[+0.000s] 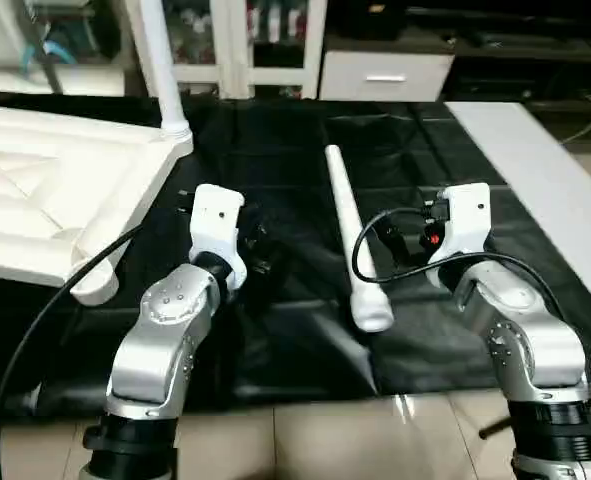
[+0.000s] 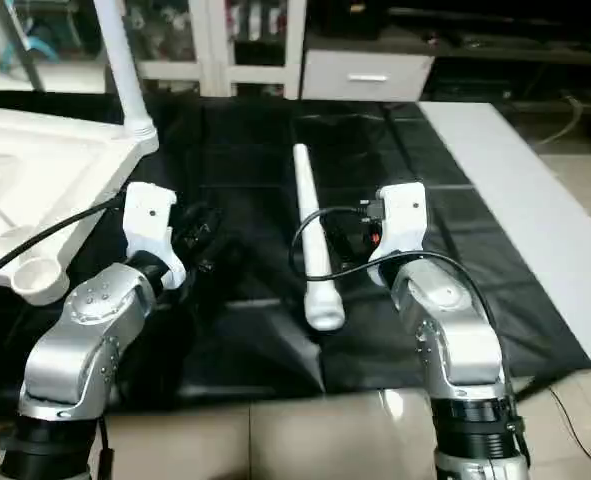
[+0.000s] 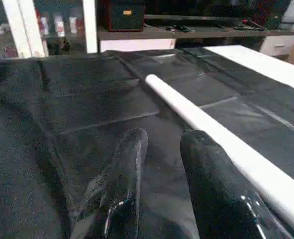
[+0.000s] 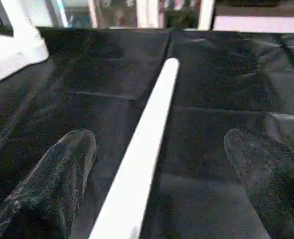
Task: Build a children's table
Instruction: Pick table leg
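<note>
Lying loose on the black cloth point(image 1: 275, 150), the white leg point(image 1: 351, 240) sits between both arms. Right gripper point(image 4: 161, 164) is spread wide astride it; left gripper point(image 3: 164, 144) hangs narrowly parted, empty, beside the upturned table top point(image 1: 45, 200).

No text, label or number can be read

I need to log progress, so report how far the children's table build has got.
Done: the table top lies underside up on the black cloth, with one leg standing upright in its far corner socket.

In hand: nothing held. A loose leg lies on the cloth; the right gripper has its jaws wide open either side of it, and the left gripper hangs beside it.

Left: the near corner socket is empty; other corners can't be judged.
</note>
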### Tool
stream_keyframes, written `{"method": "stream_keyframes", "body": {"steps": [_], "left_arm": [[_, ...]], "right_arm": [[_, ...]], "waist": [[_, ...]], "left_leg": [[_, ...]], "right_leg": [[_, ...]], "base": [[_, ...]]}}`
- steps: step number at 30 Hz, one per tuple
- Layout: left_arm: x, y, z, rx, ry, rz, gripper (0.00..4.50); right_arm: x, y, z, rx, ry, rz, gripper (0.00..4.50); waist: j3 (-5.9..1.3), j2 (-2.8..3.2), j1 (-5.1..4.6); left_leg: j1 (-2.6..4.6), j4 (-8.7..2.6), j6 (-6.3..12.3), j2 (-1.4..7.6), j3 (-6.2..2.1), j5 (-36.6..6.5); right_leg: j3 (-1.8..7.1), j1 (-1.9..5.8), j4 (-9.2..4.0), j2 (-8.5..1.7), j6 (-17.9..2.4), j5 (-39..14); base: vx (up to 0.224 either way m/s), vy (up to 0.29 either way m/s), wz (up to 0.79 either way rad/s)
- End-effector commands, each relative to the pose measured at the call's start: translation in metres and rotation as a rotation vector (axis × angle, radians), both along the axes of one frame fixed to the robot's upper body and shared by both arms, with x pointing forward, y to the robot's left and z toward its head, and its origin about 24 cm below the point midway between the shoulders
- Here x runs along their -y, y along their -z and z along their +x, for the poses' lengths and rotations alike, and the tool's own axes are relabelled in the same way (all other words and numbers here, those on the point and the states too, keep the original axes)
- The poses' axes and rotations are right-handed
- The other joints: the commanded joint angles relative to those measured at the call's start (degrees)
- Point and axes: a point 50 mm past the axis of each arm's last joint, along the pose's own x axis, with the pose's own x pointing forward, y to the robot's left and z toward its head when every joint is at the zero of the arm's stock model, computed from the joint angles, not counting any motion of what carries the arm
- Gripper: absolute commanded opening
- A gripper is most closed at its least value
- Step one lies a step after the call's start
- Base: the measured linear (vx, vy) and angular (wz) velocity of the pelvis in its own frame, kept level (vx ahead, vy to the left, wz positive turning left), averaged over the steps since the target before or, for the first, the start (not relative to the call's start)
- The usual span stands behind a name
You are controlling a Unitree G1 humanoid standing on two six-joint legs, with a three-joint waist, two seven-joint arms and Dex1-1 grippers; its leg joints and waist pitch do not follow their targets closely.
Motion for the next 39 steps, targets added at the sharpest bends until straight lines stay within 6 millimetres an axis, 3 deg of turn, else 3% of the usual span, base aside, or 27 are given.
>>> {"method": "stream_keyframes", "body": {"steps": [1, 2, 3, 4, 5, 6, 7, 8, 9, 10, 11, 12, 13, 14, 15, 16, 18, 19, 20, 21, 23, 26, 31, 34, 36, 37, 39], "left_arm": [[-0.002, -0.003, -0.001, 0.015, -0.014, -0.003, 1.49], [-0.003, -0.002, -0.001, 0.013, -0.018, 0.001, 1.49], [-0.003, -0.002, -0.001, 0.011, -0.019, 0.003, 1.49], [-0.004, -0.002, -0.002, 0.012, -0.013, 0.009, 1.49], [-0.004, -0.001, -0.003, 0.015, -0.001, 0.016, 1.49], [-0.008, 0.0, -0.006, 0.018, 0.059, 0.028, 1.49], [-0.01, 0.0, -0.007, 0.019, 0.081, 0.034, 1.49], [-0.014, 0.001, -0.007, 0.018, 0.101, 0.046, 1.49], [-0.018, 0.002, -0.007, 0.014, 0.11, 0.07, 1.49], [-0.023, 0.003, -0.006, 0.006, 0.122, 0.093, 1.49], [-0.027, 0.004, -0.006, -0.004, 0.133, 0.107, 1.49], [-0.029, 0.005, -0.006, -0.01, 0.139, 0.114, 1.49], [-0.032, 0.003, -0.006, -0.013, 0.171, 0.122, 1.49], [-0.033, 0.003, -0.006, -0.013, 0.182, 0.125, 1.49], [-0.035, 0.002, -0.007, -0.02, 0.21, 0.121, 1.49], [-0.032, 0.0, -0.011, -0.032, 0.34, 0.121, 1.49], [-0.03, -0.001, -0.013, -0.041, 0.407, 0.12, 1.49], [-0.03, -0.002, -0.013, -0.041, 0.41, 0.12, 1.49], [-0.029, -0.001, -0.017, -0.061, 0.511, 0.142, 1.49], [-0.029, -0.001, -0.017, -0.061, 0.511, 0.142, 1.49], [-0.027, -0.002, -0.02, -0.08, 0.606, 0.166, 1.49], [-0.025, -0.004, -0.022, -0.099, 0.7, 0.182, 1.49], [-0.018, -0.004, -0.033, -0.156, 0.848, 0.191, 1.49], [-0.016, -0.001, -0.038, -0.173, 0.87, 0.201, 1.49], [-0.016, -0.001, -0.038, -0.174, 0.872, 0.202, 1.49], [-0.016, -0.001, -0.039, -0.176, 0.873, 0.204, 1.49], [-0.016, -0.002, -0.04, -0.177, 0.874, 0.205, 1.5]], "right_arm": [[-0.001, 0.001, -0.001, -0.019, -0.021, -0.01, 4.5], [0.0, 0.001, 0.0, -0.028, -0.023, -0.014, 4.5], [0.0, 0.002, 0.0, -0.031, -0.023, -0.015, 4.5], [0.0, 0.003, 0.0, -0.045, -0.023, -0.021, 4.5], [0.0, 0.004, 0.0, -0.06, -0.026, -0.023, 4.5], [-0.003, 0.004, 0.003, -0.076, -0.064, 0.02, 4.5], [-0.004, 0.005, 0.003, -0.097, -0.079, 0.062, 4.5], [-0.003, 0.005, 0.005, -0.112, -0.079, 0.075, 4.5], [-0.003, 0.005, 0.006, -0.118, -0.08, 0.072, 4.5], [-0.004, 0.006, 0.008, -0.134, -0.088, 0.078, 4.5], [-0.005, 0.007, 0.009, -0.147, -0.094, 0.075, 4.5], [-0.005, 0.008, 0.009, -0.156, -0.099, 0.076, 4.5], [-0.006, 0.01, 0.012, -0.182, -0.09, 0.082, 4.5], [-0.006, 0.011, 0.013, -0.19, -0.086, 0.083, 4.5], [-0.007, 0.013, 0.015, -0.214, -0.086, 0.085, 4.5], [-0.005, 0.019, 0.022, -0.265, -0.05, 0.014, 4.5], [-0.004, 0.023, 0.025, -0.296, -0.031, -0.014, 4.5], [-0.004, 0.023, 0.025, -0.298, -0.03, -0.016, 4.5], [-0.002, 0.025, 0.03, -0.317, -0.005, -0.036, 4.5], [-0.002, 0.025, 0.03, -0.317, -0.005, -0.036, 4.5], [0.001, 0.029, 0.034, -0.36, 0.015, -0.048, 4.5], [0.002, 0.036, 0.037, -0.437, 0.005, -0.056, 4.5], [-0.008, 0.045, 0.038, -0.573, -0.088, 0.148, 4.5], [-0.008, 0.056, 0.034, -0.639, -0.098, 0.111, 4.5], [-0.008, 0.057, 0.033, -0.651, -0.103, 0.112, 4.5], [-0.008, 0.061, 0.03, -0.69, -0.123, 0.085, 4.5], [-0.008, 0.063, 0.029, -0.707, -0.123, 0.07, 4.32]], "waist": [[-5.93, -0.47, -1.23], [-5.86, -0.63, -1.37], [-5.67, -1.7, -1.03], [-5.56, -3.6, 1.7], [-5.73, -3.79, 3.7], [-5.29, -3.02, 6.38], [-5.45, -1.33, 7.0], [-5.74, 0.66, 6.16], [-6.82, 2.85, 2.32], [-6.1, 2.23, 2.32], [-6.18, 1.92, 2.73], [-5.22, 0.01, 4.61], [-5.09, -1.31, 4.83], [-4.06, -0.73, 5.23], [-4.02, -0.67, 5.06], [-4.0, -0.48, 4.55], [-3.53, -0.46, 3.52], [-3.27, -0.28, 3.28], [-3.35, -1.01, 2.83], [-3.35, -0.74, 2.73], [-3.35, -0.86, 2.26], [-3.54, -0.98, 1.85], [-3.66, -1.24, 1.45], [-3.8, -1.71, 1.63], [-3.75, -1.11, 1.68], [-3.99, -1.52, 1.67], [-4.07, -1.44, 1.76]], "left_leg": [[5.78, -0.73, 21.82, 0.78, -3.53, 29.6], [6.77, -0.12, 23.38, 0.97, -4.52, 33.8], [4.94, 1.82, 23.25, -1.45, -4.21, 39.5], [-6.18, 5.46, 19.62, -8.07, -0.75, 28.7], [-10.02, 7.38, 15.86, -6.11, -1.28, 19.5], [-12.4, 7.3, 5.29, -1.81, -2.41, 8.5], [-10.5, 4.22, 1.11, -1.59, -1.03, 19.8], [-7.42, 3.64, 2.87, -0.44, -1.71, 30.2], [1.75, 5.36, 13.9, 8.09, -9.68, 60.8], [5.15, 7.15, 18.93, 12.49, -13.51, 81.4], [3.43, 7.53, 16.98, 10.23, -11.99, 81.0], [-3.55, 5.93, 10.38, 0.7, -4.39, 61.8], [-4.74, 5.24, 8.57, -1.54, -2.78, 48.7], [-5.39, 2.24, 3.5, -1.79, -1.1, 25.5], [-5.62, 1.23, 0.91, -1.35, -1.04, 17.4], [-4.54, -1.18, -3.99, -0.69, -0.38, 1.4], [-4.47, -2.9, -7.06, -0.09, 0.16, -8.8], [-4.41, -3.29, -7.76, 0.21, 0.21, -11.3], [-4.46, -3.42, -8.32, 0.35, 0.35, -13.2], [-4.28, -3.36, -8.24, 0.29, 0.35, -13.9], [-4.72, -3.46, -8.47, 0.35, 0.27, -13.7], [-4.93, -3.28, -8.54, 0.39, 0.42, -13.0], [-5.27, -3.23, -8.37, 0.75, 0.65, -11.5], [-5.35, -3.18, -8.05, 0.94, 0.93, -9.0], [-5.3, -3.37, -8.55, 1.06, 0.98, -10.6], [-5.42, -3.38, -8.76, 1.26, 1.03, -10.3], [-5.51, -3.35, -8.86, 1.35, 1.16, -8.2]], "right_leg": [[1.36, 0.25, 1.79, 0.57, -10.9, 14.4], [1.71, -1.17, 2.47, 0.13, -9.0, 15.6], [3.88, -0.24, 2.8, -0.58, -8.1, 22.7], [9.4, 9.71, 2.79, 0.08, -9.2, 45.6], [13.24, 12.61, 2.75, -3.34, -12.2, 63.0], [15.31, 12.76, 4.72, -5.44, -13.6, 90.7], [10.82, 10.31, 8.0, 2.81, -6.2, 92.9], [7.65, 6.22, 9.33, 4.8, -2.3, 82.9], [6.35, -5.51, 11.03, 0.45, 3.8, 39.8], [9.0, -10.94, 7.88, -6.41, 6.5, 14.2], [9.23, -10.42, 6.41, -6.55, 6.7, 15.3], [6.97, -6.06, 1.44, -2.47, 4.8, 24.1], [7.09, -4.17, 1.21, -1.59, 2.5, 25.2], [6.34, -3.21, -0.4, -1.88, -1.7, 12.2], [6.25, -2.27, -0.32, -2.27, -3.2, 7.2], [5.64, -1.75, -1.39, -2.09, -5.4, -3.9], [5.42, -1.97, -2.6, -2.08, -4.4, -13.7], [5.33, -2.22, -2.98, -2.08, -3.6, -15.9], [5.27, -2.38, -3.48, -2.13, -2.1, -18.2], [5.34, -2.99, -3.64, -2.16, -1.3, -20.1], [5.22, -2.95, -3.64, -2.07, -1.0, -20.3], [5.18, -3.2, -3.39, -1.95, -1.6, -19.4], [5.22, -3.22, -3.06, -1.87, -3.4, -17.5], [5.1, -3.19, -2.82, -1.8, -4.3, -14.9], [4.91, -3.39, -2.8, -1.71, -5.1, -14.4], [4.66, -3.1, -2.55, -1.72, -5.2, -12.8], [4.61, -3.0, -2.25, -1.68, -5.7, -9.0]], "base": [[0.228, -0.007, 0.18], [0.154, -0.023, 0.09], [0.132, -0.003, 0.03], [0.093, 0.033, 0.27], [0.093, 0.033, 0.27], [-0.009, 0.077, 0.52], [-0.133, 0.068, 0.21], [-0.133, 0.068, 0.21], [-0.134, -0.043, -0.19], [-0.201, -0.002, -0.11], [-0.201, -0.002, -0.11], [-0.423, 0.19, 0.12], [-0.34, 0.149, 0.11], [-0.34, 0.149, 0.11], [-0.15, -0.008, 0.03], [-0.14, -0.049, 0.03], [-0.139, -0.047, 0.02], [-0.115, -0.036, -0.03], [-0.115, -0.036, -0.03], [-0.096, -0.037, 0.02], [-0.083, -0.034, 0.0], [-0.056, -0.023, 0.0], [0.0, 0.0, 0.0], [0.0, 0.0, 0.0], [0.0, 0.0, 0.0], [0.0, 0.0, 0.0], [0.0, 0.0, 0.0]]}}
